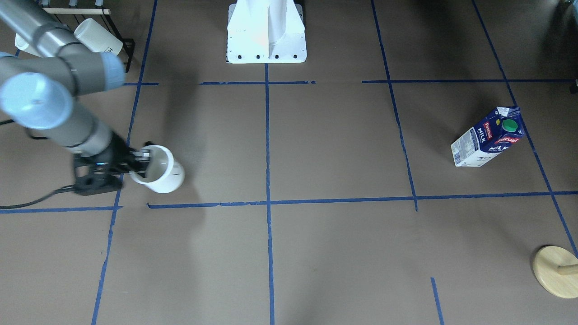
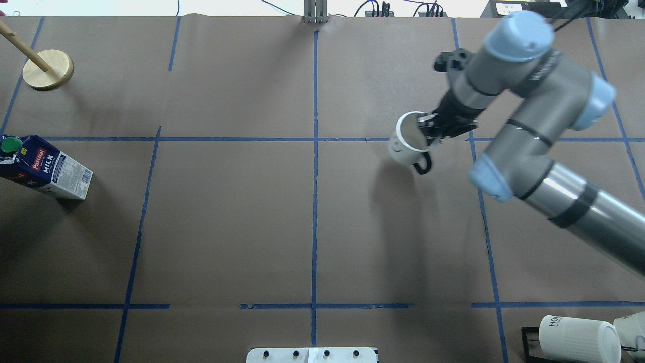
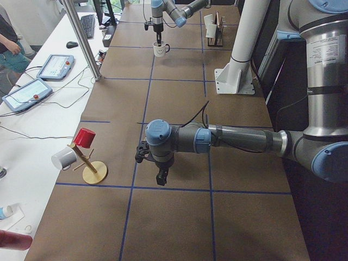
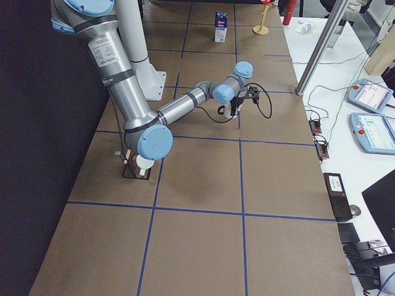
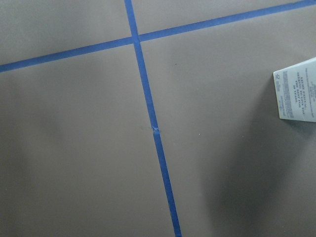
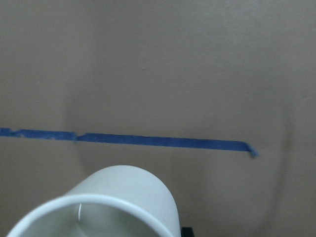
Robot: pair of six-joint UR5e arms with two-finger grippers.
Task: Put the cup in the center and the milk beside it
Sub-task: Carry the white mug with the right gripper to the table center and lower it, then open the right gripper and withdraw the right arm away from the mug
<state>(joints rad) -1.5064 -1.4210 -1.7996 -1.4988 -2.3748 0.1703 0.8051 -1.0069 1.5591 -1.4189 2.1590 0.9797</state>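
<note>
Brown paper-covered table (image 2: 227, 227), gridded with blue tape lines (image 2: 314, 217). A white side bench (image 3: 49, 103) runs along the far side from the robot, with teach pendants (image 3: 54, 66), cables and a keyboard on it. A person (image 3: 8, 38) sits at its end.

The right arm (image 2: 554, 166) reaches out over the robot's right half of the table. The left arm (image 3: 234, 140) stretches low over the left half. The white robot base (image 1: 266, 31) sits at the table's near edge.

The milk (image 2: 43, 169) stands upright at the robot's far-left end, green cap on, well apart from the center (image 2: 322, 151).

A black rack (image 2: 529, 335) in the robot's near-right corner holds ribbed white mugs (image 2: 577, 338) lying on their sides. A wooden peg stand (image 2: 48, 70) in the far-left corner carries a red cup (image 3: 84, 137) and a pale cup (image 3: 64, 159).

The cup (image 2: 405, 146) is on the right half, between the middle tape line and the next line right – not at the center. Its smiley faces the robot's left and its black handle points toward the robot. Cannot tell if its base touches the paper.

The right gripper (image 2: 428, 128) is clamped on the cup's rim, one finger inside and one outside. The left gripper (image 3: 161, 176) points down near the milk – cannot tell whether its fingers are apart or together.
</note>
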